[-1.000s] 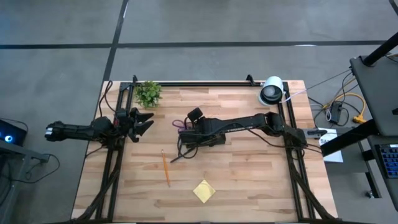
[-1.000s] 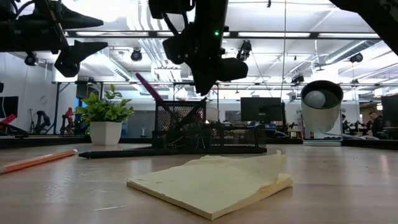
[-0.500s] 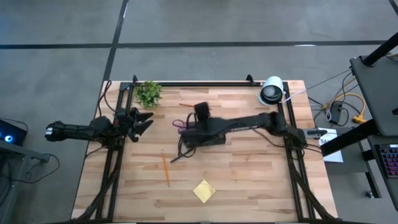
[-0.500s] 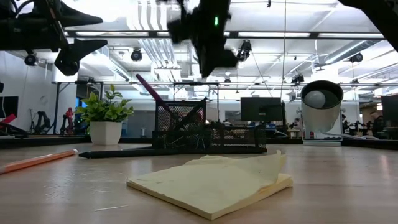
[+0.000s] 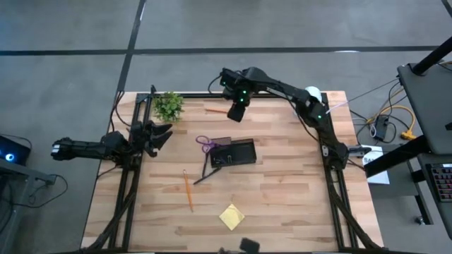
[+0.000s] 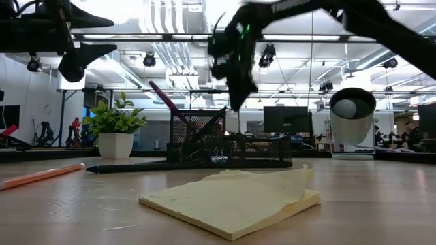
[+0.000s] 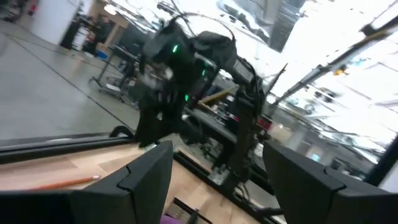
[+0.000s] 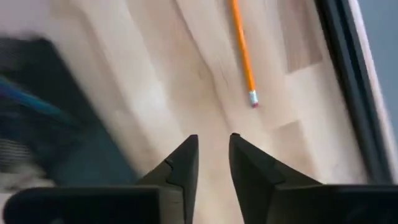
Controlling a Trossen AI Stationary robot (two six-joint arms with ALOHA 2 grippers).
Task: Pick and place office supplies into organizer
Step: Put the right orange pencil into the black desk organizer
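The black organizer (image 5: 234,153) sits mid-surface. The right pincer (image 5: 236,111), fingers slightly apart and empty, hangs near an orange pencil (image 8: 243,55) by the far edge: light, stiff, likely to roll, best gripped mid-shaft. The left pincer (image 5: 159,136) waits open.

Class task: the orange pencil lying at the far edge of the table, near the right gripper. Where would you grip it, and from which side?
Grip the orange pencil mid-shaft, from straight above, fingers across its length. It lies flat on bare table, nothing beside it; the eraser end is its blunt end. The right gripper hovers nearby with a narrow gap between its fingers.
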